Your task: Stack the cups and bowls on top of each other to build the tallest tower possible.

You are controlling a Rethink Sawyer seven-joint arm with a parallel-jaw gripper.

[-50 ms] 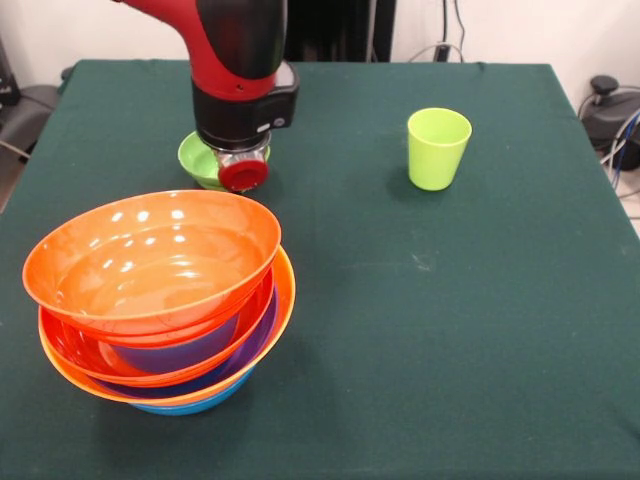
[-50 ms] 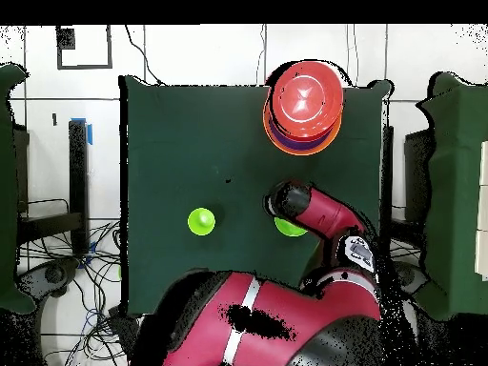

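— Green cloth covers the whole desk [image 1: 420, 330], and from the front the tower [image 1: 160, 300] sits at its near left corner: a big orange bowl [image 1: 150, 255] tilted on top, a red-orange rim below it, a purple one inside a wider orange rim, and a sliver of blue at the bottom.

— And the arm?

— The red and black arm [image 1: 235, 60] comes straight down just behind the tower. Its claw [image 1: 242, 172] is right over the small lime-green bowl [image 1: 198, 160], hiding most of it. I can't tell whether the claw is spread or pinching; only a clear collar and a red round tip show.

— The cup?

— The lime-green tumbler [image 1: 437, 148] stands upright, well apart on the right side, mouth up.

— From overhead?

— The stack [image 2: 303, 105] lies at the top edge of the desk [image 2: 181, 143], orange uppermost. The arm [image 2: 319, 210] reaches up from the bottom, its end just beside a patch of the small green bowl [image 2: 289, 228]. The tumbler [image 2: 201, 221] stands alone to the left.
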